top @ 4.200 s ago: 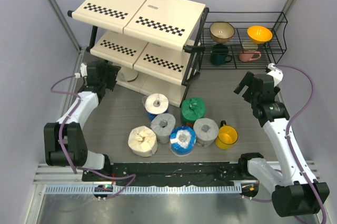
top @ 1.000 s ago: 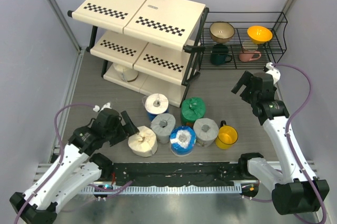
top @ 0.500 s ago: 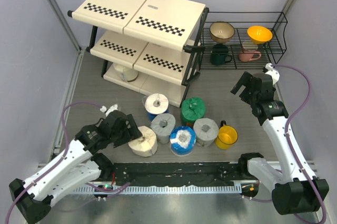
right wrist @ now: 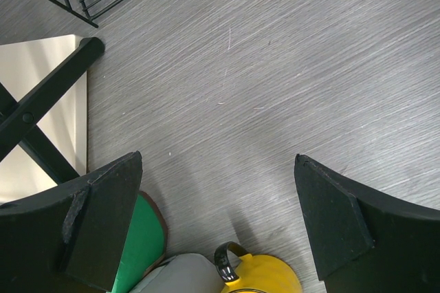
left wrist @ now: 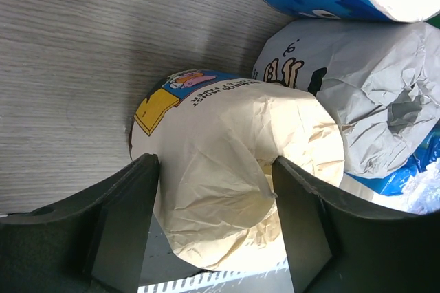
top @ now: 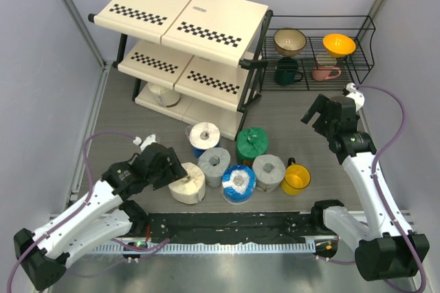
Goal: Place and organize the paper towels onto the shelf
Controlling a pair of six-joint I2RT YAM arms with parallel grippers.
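Note:
Six wrapped paper towel rolls stand bunched on the grey table. They are a cream roll (top: 187,183), two grey rolls (top: 214,164) (top: 269,172), two blue-and-white rolls (top: 204,136) (top: 238,183) and a green roll (top: 251,145). A second cream roll (top: 165,95) sits on the bottom tier of the shelf (top: 182,14). My left gripper (top: 173,175) is open, its fingers (left wrist: 124,224) over the left part of the cream roll (left wrist: 234,162), one at its outer side and the other over its top by the core. My right gripper (top: 322,117) is open and empty, raised right of the rolls, and also shows in the right wrist view (right wrist: 220,217).
A yellow mug (top: 296,177) stands against the right grey roll. A black wire rack (top: 320,56) of cups and bowls stands at the back right, next to the shelf. The shelf's black foot (right wrist: 41,107) shows in the right wrist view.
My left arm has swung from the shelf's bottom tier down to the front left, then moved right until its fingers are over the left part of the cream roll. The right arm has barely moved.

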